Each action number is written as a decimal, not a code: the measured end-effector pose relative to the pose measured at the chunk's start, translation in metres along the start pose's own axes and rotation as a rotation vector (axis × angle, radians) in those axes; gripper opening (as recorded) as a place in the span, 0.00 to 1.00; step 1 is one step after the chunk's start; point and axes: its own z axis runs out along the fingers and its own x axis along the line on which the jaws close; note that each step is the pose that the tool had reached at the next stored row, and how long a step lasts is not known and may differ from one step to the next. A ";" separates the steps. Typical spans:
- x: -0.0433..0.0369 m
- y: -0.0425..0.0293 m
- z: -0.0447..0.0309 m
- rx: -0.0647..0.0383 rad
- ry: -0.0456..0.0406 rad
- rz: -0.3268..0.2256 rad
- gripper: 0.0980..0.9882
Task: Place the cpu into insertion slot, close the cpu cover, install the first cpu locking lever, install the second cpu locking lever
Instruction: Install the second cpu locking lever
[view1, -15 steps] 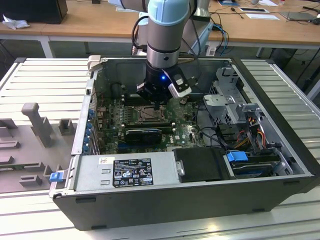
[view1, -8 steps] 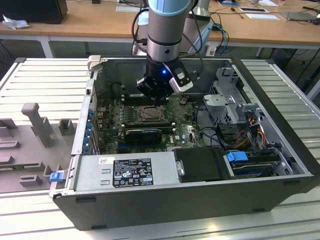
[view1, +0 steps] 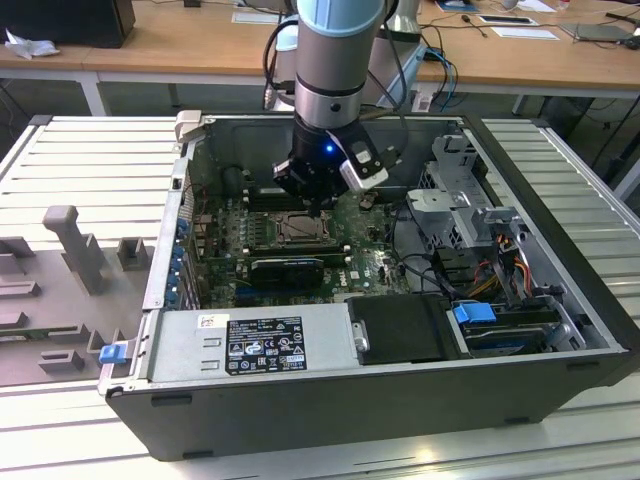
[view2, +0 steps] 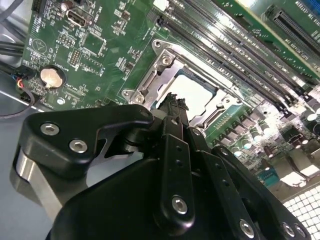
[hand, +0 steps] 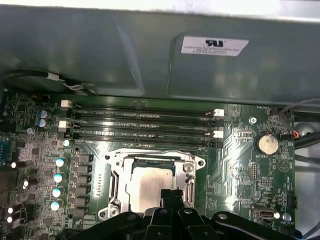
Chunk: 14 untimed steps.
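The gripper (hand: 171, 194) hangs with its jaws pressed together, pinching nothing, just above the near edge of the cpu (hand: 150, 184), which lies flat in the insertion slot (hand: 116, 186) directly beneath the tips.

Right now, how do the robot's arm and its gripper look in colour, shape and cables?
The arm is a round silver-grey tube with a pale blue joint cap and dark cables looping beside it. Below it, a black wrist block carries a small blue light. The gripper is matte black, built of angular linkage plates fastened with silver screws, and narrows to slim dark fingertips.
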 end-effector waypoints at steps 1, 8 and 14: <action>0.0001 -0.0014 -0.0002 0.000 0.0000 0.000 0.01; 0.0011 -0.0206 -0.0022 0.000 -0.0001 0.000 0.01; 0.0015 -0.0284 -0.0031 0.000 0.0003 0.000 0.01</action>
